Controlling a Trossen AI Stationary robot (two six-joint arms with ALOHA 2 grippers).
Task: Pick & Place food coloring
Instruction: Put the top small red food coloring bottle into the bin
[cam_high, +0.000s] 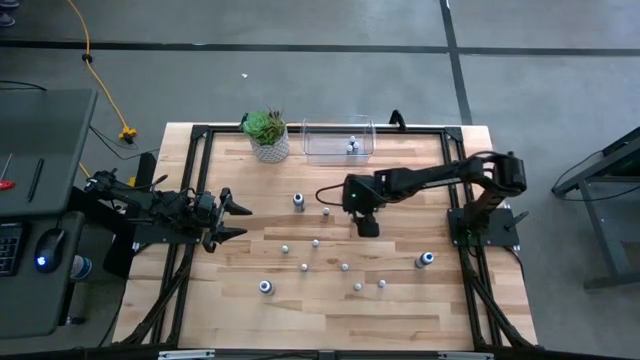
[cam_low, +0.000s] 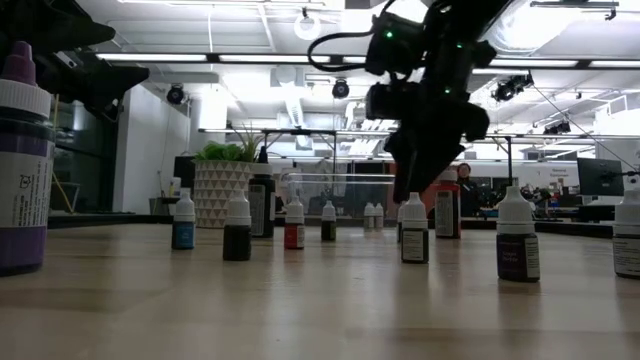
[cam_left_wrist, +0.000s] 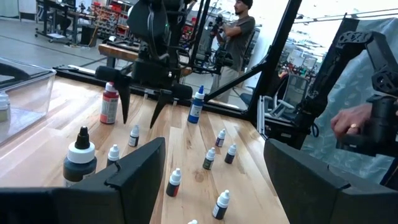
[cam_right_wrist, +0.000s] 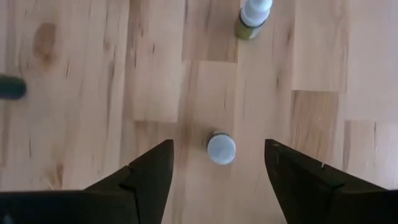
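The food coloring bottles stand upright and scattered on the wooden table (cam_high: 400, 300). Most are tiny with pale caps, like one (cam_high: 315, 243). A few are bigger, such as the blue-topped bottle (cam_high: 425, 260) and a red one (cam_left_wrist: 110, 102). My right gripper (cam_right_wrist: 218, 146) hangs open near the table's middle (cam_high: 365, 222), pointing steeply down. Its fingers stand either side of a small white-capped bottle (cam_right_wrist: 221, 148) and just above it (cam_low: 413, 230), apart from it. My left gripper (cam_high: 232, 220) waits open at the table's left.
A clear plastic bin (cam_high: 338, 142) with bottles inside stands at the far edge, and a green potted plant (cam_high: 267, 133) stands to its left. Another small bottle (cam_right_wrist: 255, 12) stands just beyond my right gripper. A person (cam_left_wrist: 239, 31) and a hand (cam_left_wrist: 354, 121) show beyond the table.
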